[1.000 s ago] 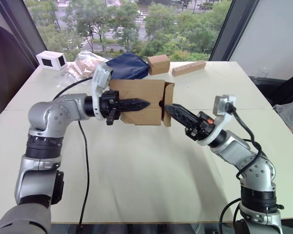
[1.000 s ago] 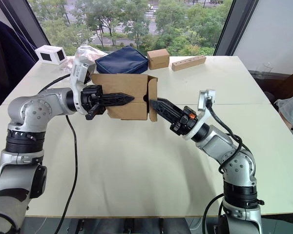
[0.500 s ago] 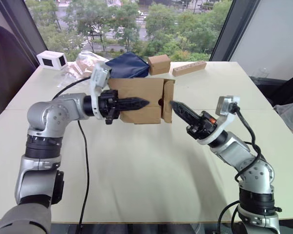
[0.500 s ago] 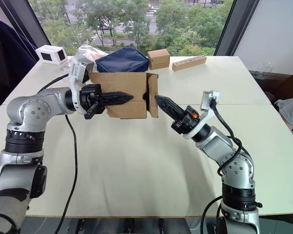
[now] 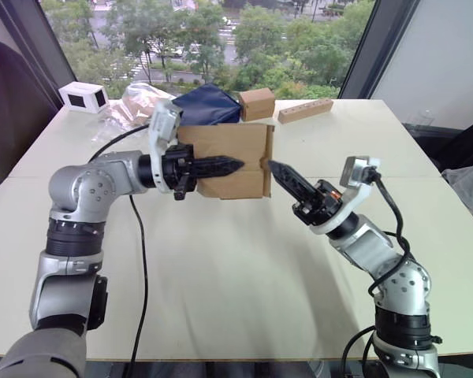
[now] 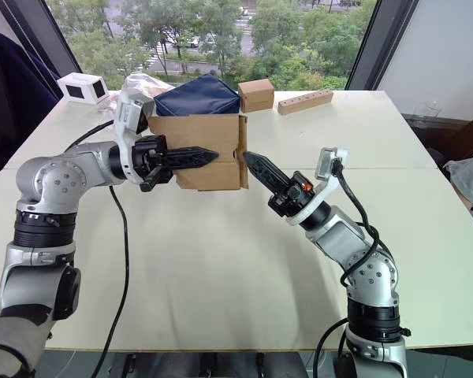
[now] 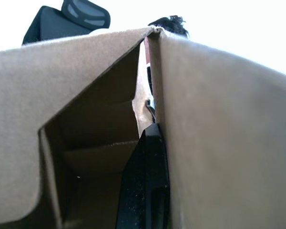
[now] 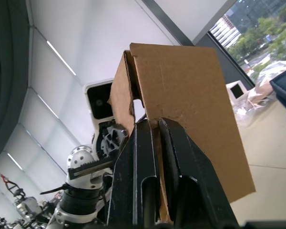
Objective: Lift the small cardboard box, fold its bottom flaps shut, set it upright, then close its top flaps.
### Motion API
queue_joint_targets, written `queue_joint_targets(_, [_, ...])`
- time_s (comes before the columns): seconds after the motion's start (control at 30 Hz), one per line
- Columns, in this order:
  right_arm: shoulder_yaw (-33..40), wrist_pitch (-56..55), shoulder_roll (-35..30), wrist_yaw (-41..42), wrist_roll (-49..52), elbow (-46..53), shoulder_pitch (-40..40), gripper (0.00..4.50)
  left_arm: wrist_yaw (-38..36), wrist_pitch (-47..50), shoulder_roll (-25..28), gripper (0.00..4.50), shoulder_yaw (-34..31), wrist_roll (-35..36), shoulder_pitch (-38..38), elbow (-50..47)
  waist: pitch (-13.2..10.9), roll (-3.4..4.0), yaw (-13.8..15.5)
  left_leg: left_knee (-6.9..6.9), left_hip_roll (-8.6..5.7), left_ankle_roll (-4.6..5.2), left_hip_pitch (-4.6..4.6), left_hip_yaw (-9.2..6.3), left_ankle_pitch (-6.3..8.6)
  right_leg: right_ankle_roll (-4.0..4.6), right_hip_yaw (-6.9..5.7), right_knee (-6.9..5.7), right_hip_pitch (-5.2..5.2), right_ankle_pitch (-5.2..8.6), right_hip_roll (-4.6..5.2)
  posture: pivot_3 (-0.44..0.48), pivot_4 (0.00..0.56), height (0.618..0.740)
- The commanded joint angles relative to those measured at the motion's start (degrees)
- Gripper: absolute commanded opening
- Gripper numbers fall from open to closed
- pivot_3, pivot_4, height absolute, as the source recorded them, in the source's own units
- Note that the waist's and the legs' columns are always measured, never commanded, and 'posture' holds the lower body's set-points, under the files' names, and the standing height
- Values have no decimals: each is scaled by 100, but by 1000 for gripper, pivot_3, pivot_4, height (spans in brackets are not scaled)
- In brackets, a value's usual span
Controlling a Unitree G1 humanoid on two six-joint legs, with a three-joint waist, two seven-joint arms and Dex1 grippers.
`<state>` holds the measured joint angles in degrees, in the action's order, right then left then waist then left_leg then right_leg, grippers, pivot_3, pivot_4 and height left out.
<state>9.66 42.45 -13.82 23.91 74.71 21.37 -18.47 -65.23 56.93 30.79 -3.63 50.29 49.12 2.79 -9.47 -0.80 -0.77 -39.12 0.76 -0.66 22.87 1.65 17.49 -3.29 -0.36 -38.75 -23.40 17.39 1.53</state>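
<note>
The small cardboard box (image 5: 225, 161) is held off the table (image 5: 221, 268), lying on its side toward the far centre of the tabletop. It is plain brown, unprinted corrugated card. The end facing the left arm is open; the left wrist view looks into it and shows bare card walls and folded inner panels (image 7: 93, 157), with nothing inside. At the opposite end the bottom flaps (image 6: 241, 151) are folded almost flush against the box.

The left gripper (image 5: 221, 166) reaches from 9 o'clock, its black fingers lying along the near wall of the box; the left wrist view shows one finger (image 7: 145, 181) inside against that wall, so the jaws are clamped on the box wall. The right gripper (image 6: 252, 165) comes from 4 o'clock, its tip at the flap end. In the right wrist view its two fingers (image 8: 138, 167) sit with a narrow slit between them and the flap's edge in that slit; whether they pinch it I cannot tell.

At 12 o'clock sit one smaller cardboard box (image 5: 256, 103), one long wooden block (image 5: 305, 110) and one dark blue pouch (image 5: 205, 105). At 10 o'clock are one crumpled clear bag (image 5: 138, 102) and one white box (image 5: 83, 97).
</note>
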Motion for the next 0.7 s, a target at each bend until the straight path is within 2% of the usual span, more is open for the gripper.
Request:
queue_joint_targets(0.03, [-168, 7, 76, -58, 116, 303, -42, 190, -24, -56, -58, 0, -111, 134, 76, -130, 0, 0, 0, 0, 0, 0, 0, 0, 0, 0, 0, 0, 0, 0, 0, 0, 150, 740])
queue_joint_targets(0.4, [-338, 46, 94, -160, 140, 412, -124, 190, -72, 104, -123, 0, -180, 337, 129, -127, 0, 0, -1, 0, 0, 0, 0, 0, 0, 0, 0, 0, -1, 0, 0, 0, 150, 740])
queue_joint_targets(0.7, [162, -93, -74, -441, 909, 542, 79, 190, -109, 52, -28, 0, -296, 260, 205, 73, 0, 0, 9, 0, 0, 0, 0, 0, 0, 0, 0, 1, 0, 0, 1, 0, 150, 740])
